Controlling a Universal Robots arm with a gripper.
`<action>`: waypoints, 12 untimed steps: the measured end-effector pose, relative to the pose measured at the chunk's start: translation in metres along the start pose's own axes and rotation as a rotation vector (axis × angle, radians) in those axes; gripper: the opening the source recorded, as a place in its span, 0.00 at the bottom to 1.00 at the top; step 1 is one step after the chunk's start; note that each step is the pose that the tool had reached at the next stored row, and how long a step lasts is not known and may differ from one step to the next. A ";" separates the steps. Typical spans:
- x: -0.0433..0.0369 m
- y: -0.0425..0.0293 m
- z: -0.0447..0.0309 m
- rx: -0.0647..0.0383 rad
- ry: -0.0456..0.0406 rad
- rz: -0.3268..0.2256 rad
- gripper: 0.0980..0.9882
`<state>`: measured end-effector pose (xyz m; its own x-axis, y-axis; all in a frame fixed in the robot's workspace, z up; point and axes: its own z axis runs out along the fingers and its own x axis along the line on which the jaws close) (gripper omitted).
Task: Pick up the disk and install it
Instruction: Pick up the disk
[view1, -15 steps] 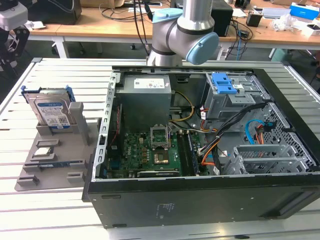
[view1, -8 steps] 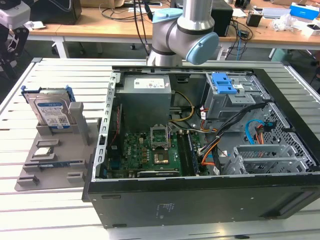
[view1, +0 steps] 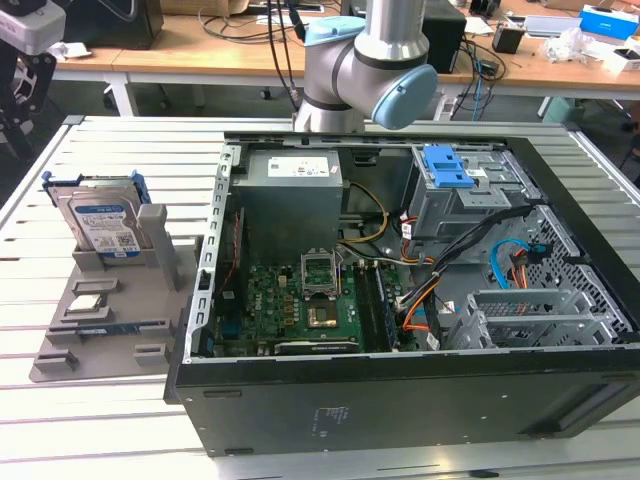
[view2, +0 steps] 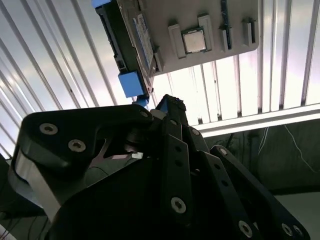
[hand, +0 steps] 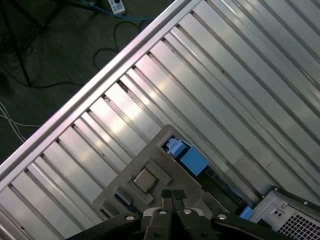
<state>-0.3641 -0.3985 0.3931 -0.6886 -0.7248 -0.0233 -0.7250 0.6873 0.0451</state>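
The disk (view1: 100, 225) stands on edge in a slot of a grey holder (view1: 110, 330) on the slatted table, at the exterior view's left. It is silver-grey with a white-and-blue label and blue rails. The second wrist view shows the disk (view2: 131, 47) edge-on, and in the first wrist view one of its blue rails (hand: 192, 160) sticks out of the holder. My gripper (hand: 172, 194) hangs well above the holder with its fingers together and nothing between them. Its dark linkage (view2: 165, 150) covers the near part of the second wrist view.
An open computer case (view1: 400, 280) lies right of the holder, with a drive cage and blue latch (view1: 450, 165) at its far right corner. A small silver chip (view2: 192, 40) sits in a pocket of the holder. The arm's base (view1: 365, 70) stands behind the case.
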 end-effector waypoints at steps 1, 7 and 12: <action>0.0000 0.0000 0.0000 0.000 0.0003 -0.008 0.01; 0.0000 0.0000 0.0000 -0.001 0.0027 -0.060 0.01; 0.0000 0.0000 0.0000 -0.003 0.0049 -0.110 0.01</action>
<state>-0.3641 -0.3985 0.3931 -0.6050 -0.7959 -0.0233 -0.7960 0.6037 0.0450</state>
